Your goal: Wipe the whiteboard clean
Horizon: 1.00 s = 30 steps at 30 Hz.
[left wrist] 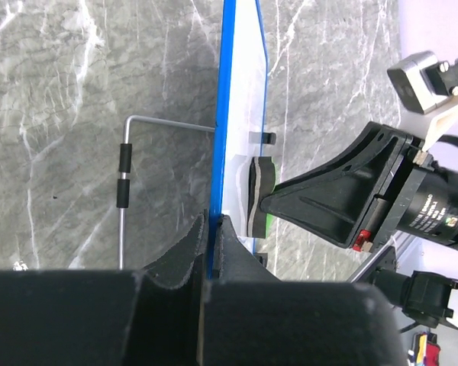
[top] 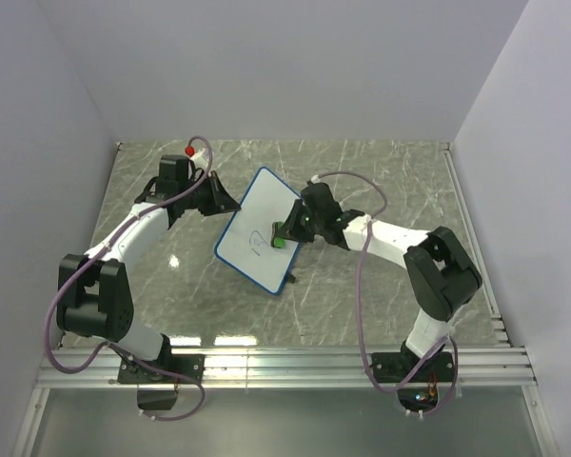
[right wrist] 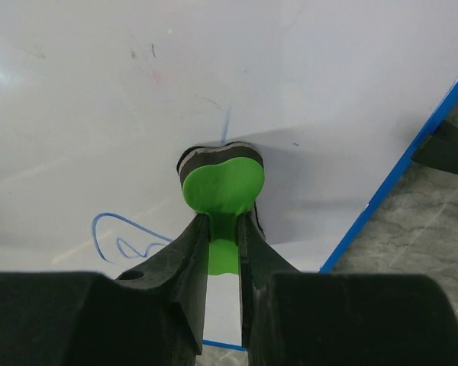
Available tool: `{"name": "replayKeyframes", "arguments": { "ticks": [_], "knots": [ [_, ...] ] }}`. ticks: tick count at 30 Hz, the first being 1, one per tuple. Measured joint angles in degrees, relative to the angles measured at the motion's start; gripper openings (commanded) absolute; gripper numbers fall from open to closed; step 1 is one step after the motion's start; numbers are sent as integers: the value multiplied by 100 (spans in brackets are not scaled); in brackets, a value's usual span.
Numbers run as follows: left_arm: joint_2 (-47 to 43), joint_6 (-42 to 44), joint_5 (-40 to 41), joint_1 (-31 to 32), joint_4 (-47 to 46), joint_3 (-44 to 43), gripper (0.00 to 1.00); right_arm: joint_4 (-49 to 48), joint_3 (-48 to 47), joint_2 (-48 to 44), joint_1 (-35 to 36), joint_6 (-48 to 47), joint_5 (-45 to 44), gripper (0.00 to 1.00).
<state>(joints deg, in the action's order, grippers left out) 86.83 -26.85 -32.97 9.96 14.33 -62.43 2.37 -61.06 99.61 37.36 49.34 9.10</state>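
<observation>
Over the grey worktop (top: 381,181), your left fingers (left wrist: 189,252) clamp the whiteboard (top: 257,228) by its rim; your right fingers (right wrist: 185,255) pinch the green eraser (right wrist: 223,183) against it.

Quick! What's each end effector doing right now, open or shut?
Left end effector: shut on the whiteboard edge.
Right end effector: shut on the green eraser, against the whiteboard.

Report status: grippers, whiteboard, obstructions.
Left gripper shut on whiteboard edge. Right gripper shut on green eraser, against board. Blue scribble unerased. No obstruction seen.
</observation>
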Motion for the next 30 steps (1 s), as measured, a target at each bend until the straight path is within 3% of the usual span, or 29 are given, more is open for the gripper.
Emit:
{"name": "replayKeyframes", "arguments": {
  "ticks": [12, 19, 30],
  "knots": [
    [0, 63, 348, 122, 4, -72, 0, 2420, -2426, 1200, -525, -525, 195, 0],
    [-15, 63, 485, 197, 13, -114, 0, 2618, -2758, 1530, -852, -575, 151, 0],
    [-52, 66, 732, 260, 31, -114, 0, 2623, -2758, 1412, -496, -457, -479, 0]
  ]
}}
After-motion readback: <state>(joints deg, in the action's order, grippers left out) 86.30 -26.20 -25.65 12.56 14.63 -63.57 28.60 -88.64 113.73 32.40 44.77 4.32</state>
